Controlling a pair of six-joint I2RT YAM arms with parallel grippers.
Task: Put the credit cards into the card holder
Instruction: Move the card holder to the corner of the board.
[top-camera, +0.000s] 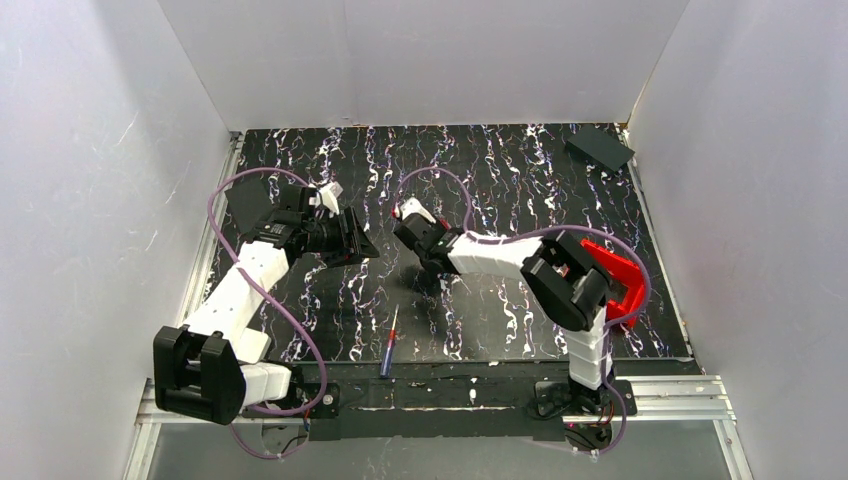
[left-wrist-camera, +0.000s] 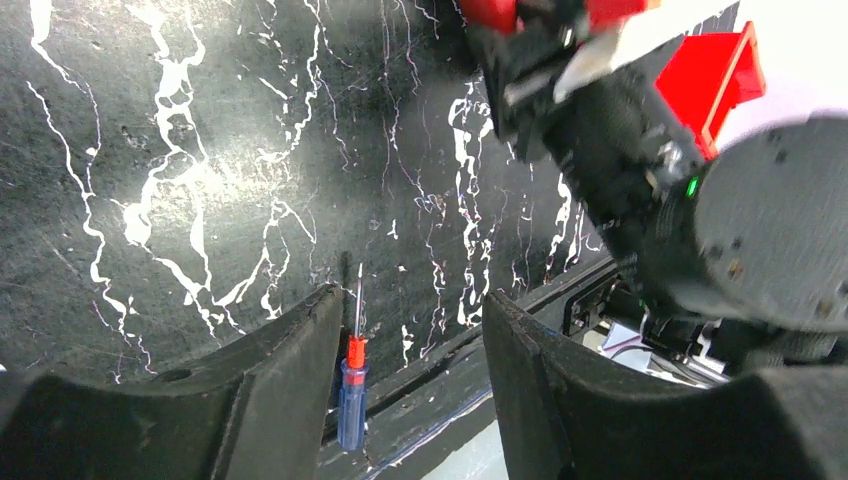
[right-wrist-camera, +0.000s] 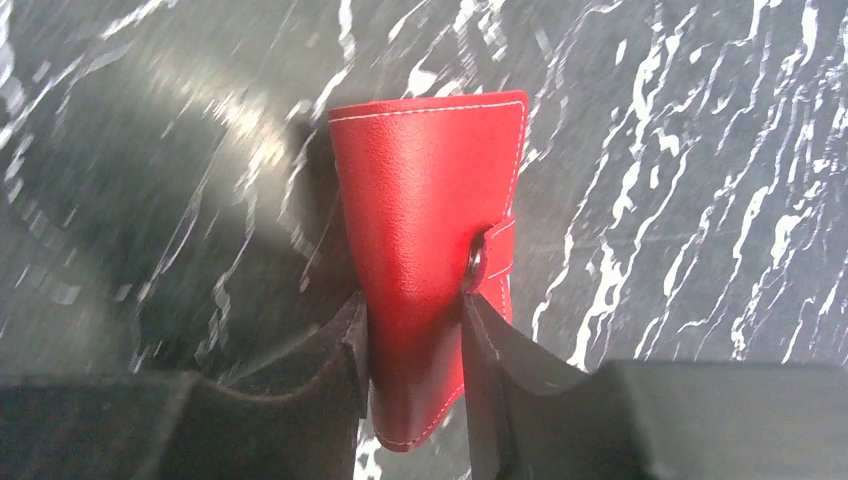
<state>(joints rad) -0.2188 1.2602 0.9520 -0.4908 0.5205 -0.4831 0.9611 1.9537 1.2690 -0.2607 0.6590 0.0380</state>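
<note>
Right wrist showed the right gripper (right-wrist-camera: 415, 305) clamped across the holder's (right-wrist-camera: 430, 180) middle, a sound hold on something probably soft and light; left gripper (left-wrist-camera: 410, 305) gaped

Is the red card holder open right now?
No, the card holder is folded shut, pinched between the right fingers.

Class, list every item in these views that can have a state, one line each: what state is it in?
card holder: folded shut, strap fastened, held upright between two fingers
right gripper: shut on the card holder
left gripper: open, empty
screwdriver: lying flat on the table, untouched
red bin: open-topped, partly hidden, contents cannot be told
</note>
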